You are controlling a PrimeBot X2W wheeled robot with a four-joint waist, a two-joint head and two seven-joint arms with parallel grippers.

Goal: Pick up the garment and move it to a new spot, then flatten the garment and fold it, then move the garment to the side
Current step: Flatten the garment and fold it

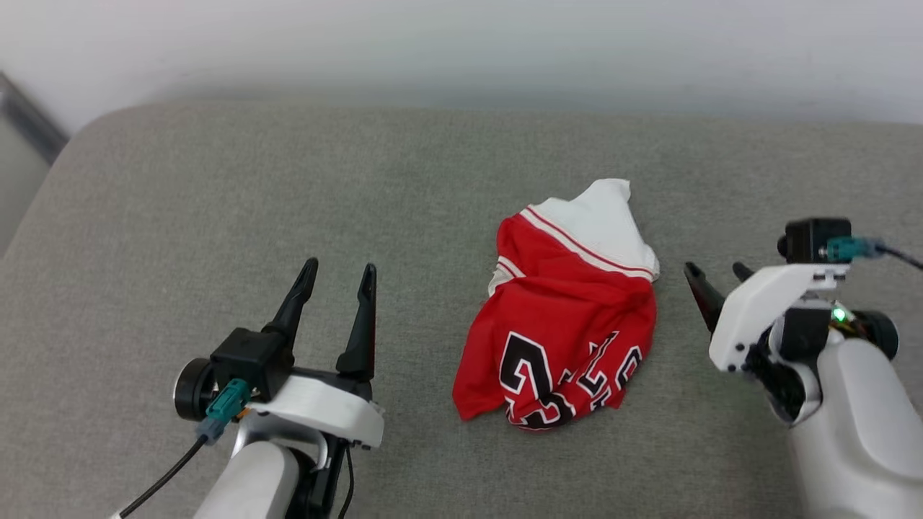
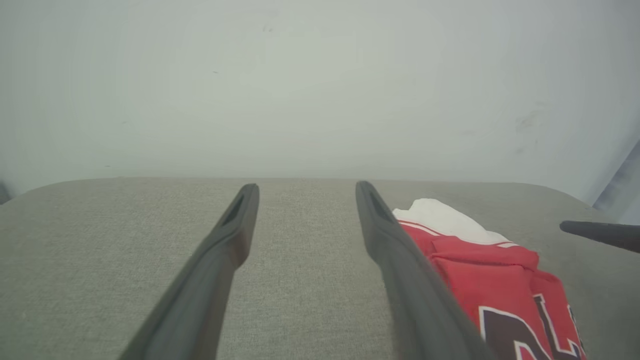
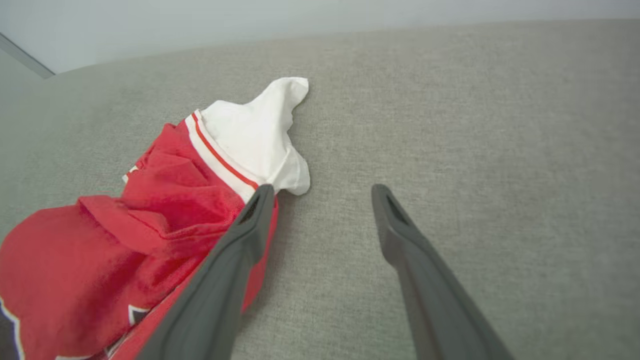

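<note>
The garment (image 1: 570, 317) is a red jersey with black, white-outlined numbers, lying crumpled in a heap on the grey surface, its white inside turned out at the far end. It also lies at the right of the left wrist view (image 2: 495, 285) and at the left of the right wrist view (image 3: 165, 220). My left gripper (image 1: 339, 277) is open, to the left of the heap and apart from it, holding nothing. My right gripper (image 1: 717, 272) is open just right of the heap; both its fingers (image 3: 245, 240) are still short of the cloth's edge, and nothing is between the fingers.
The grey fabric surface (image 1: 216, 187) spreads wide on all sides of the heap. A pale wall (image 1: 461, 43) rises behind its rounded far edge. A dark strip (image 1: 29, 119) runs at the far left corner.
</note>
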